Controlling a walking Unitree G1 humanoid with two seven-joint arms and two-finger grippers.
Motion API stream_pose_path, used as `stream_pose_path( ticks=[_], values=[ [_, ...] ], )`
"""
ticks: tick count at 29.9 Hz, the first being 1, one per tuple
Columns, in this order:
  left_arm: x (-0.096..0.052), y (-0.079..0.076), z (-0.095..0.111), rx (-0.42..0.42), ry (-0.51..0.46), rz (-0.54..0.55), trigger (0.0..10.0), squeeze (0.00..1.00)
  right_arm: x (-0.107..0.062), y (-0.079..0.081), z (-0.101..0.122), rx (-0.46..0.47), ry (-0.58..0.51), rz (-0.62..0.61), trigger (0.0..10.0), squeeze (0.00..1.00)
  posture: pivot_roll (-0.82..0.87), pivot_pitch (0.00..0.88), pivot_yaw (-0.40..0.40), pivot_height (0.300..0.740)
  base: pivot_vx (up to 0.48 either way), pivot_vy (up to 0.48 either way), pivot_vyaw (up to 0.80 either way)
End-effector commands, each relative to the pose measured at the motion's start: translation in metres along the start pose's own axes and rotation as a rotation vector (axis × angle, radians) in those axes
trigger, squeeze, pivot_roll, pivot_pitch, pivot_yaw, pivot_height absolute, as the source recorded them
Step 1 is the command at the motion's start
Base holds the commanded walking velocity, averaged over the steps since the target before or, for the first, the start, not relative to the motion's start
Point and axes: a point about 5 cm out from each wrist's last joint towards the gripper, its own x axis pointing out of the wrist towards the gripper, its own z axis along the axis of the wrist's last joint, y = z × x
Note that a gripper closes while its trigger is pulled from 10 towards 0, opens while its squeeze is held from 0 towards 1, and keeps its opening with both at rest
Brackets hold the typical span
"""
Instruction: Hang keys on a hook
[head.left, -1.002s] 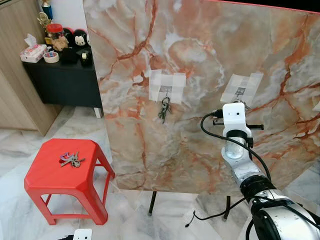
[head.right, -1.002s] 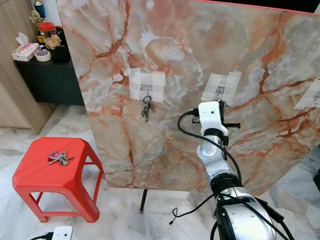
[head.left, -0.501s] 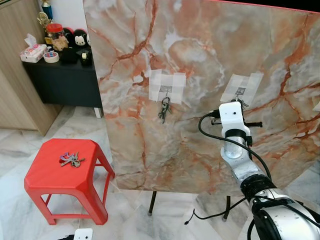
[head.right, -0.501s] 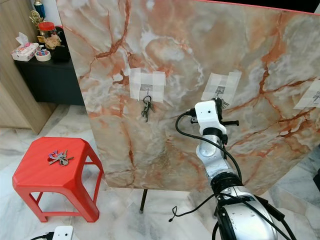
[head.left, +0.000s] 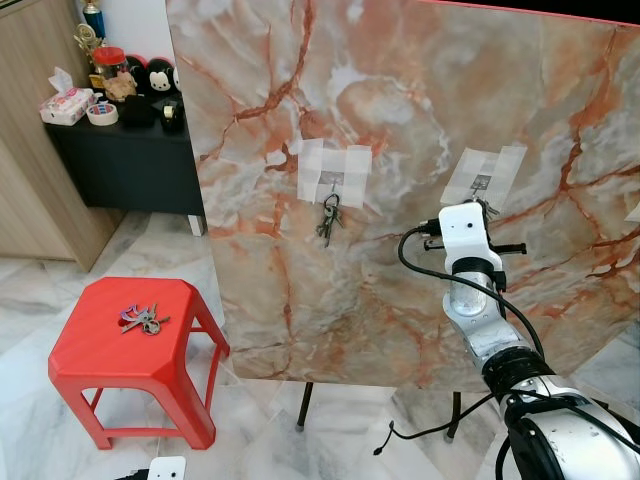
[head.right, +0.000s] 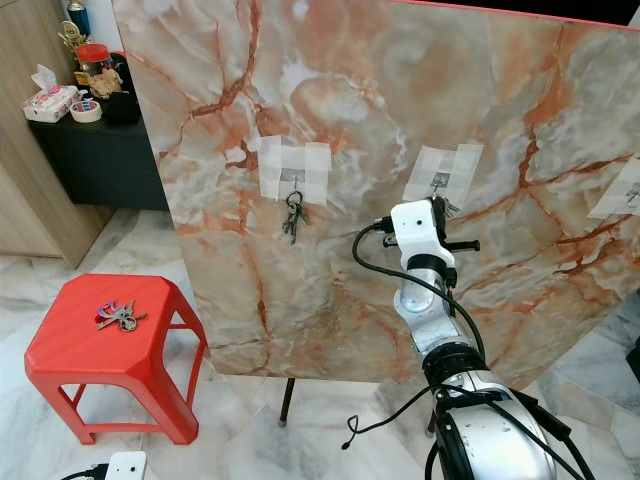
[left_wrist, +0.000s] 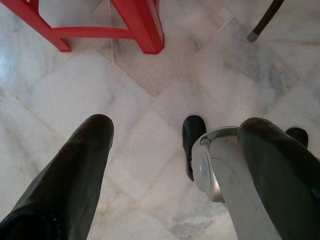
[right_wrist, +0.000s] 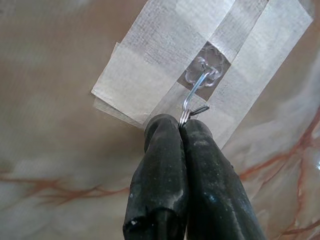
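Observation:
A marble board (head.left: 400, 120) stands upright with hooks taped to it. My right gripper (right_wrist: 181, 127) is raised to the middle hook (right_wrist: 204, 75), shut on a bunch of keys (head.left: 487, 208). Its fingertips touch the hook's wire, and a dark bit of key ring (right_wrist: 199, 109) shows beside them. Another bunch of keys (head.left: 329, 218) hangs from the left hook (head.left: 332, 183). A third bunch (head.left: 143, 319) lies on the red stool (head.left: 100, 355). My left gripper (left_wrist: 175, 127) hangs open over the marble floor (left_wrist: 150, 90).
A black sideboard (head.left: 125, 160) with jars, tape and a tissue box stands at the back left beside a wooden cabinet (head.left: 30, 180). The board rests on thin black legs (head.left: 303, 405). A black cable (head.left: 420, 430) trails on the floor. Another tape patch (head.right: 625, 190) is at the board's right edge.
My right wrist has shifted very slightly along the board by the middle hook. Nothing else has moved.

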Motion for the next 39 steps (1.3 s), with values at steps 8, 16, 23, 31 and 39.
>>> stream_pose_path(
  ticks=[8, 16, 23, 31, 39],
  values=[
    [-0.001, -0.004, -0.004, 0.006, 0.016, -0.011, 10.0, 0.00, 0.003, -0.002, 0.001, -0.002, 0.013, 0.001, 10.0, 0.00, 0.08, 0.042, -0.107, 0.740, 0.000, 0.000, 0.00],
    [-0.001, -0.004, -0.004, 0.010, 0.016, -0.008, 10.0, 0.00, 0.003, -0.001, 0.001, 0.002, 0.014, 0.005, 10.0, 0.00, 0.08, 0.042, -0.107, 0.740, 0.000, 0.000, 0.00],
    [-0.001, -0.004, -0.004, 0.013, 0.015, -0.009, 10.0, 0.00, 0.003, -0.001, 0.003, 0.030, 0.005, 0.006, 10.0, 1.00, 0.08, 0.044, -0.108, 0.740, 0.000, 0.000, 0.00],
    [-0.001, -0.005, -0.003, 0.014, 0.014, -0.012, 10.0, 0.00, 0.000, 0.002, 0.003, 0.070, 0.001, 0.028, 10.0, 1.00, 0.08, 0.043, -0.108, 0.740, 0.000, 0.000, 0.00],
    [-0.001, -0.005, -0.005, 0.014, 0.018, -0.011, 10.0, 0.00, -0.020, 0.018, -0.012, 0.187, 0.043, 0.110, 10.0, 0.00, 0.07, 0.045, -0.112, 0.740, 0.000, 0.000, 0.00]
  ],
)
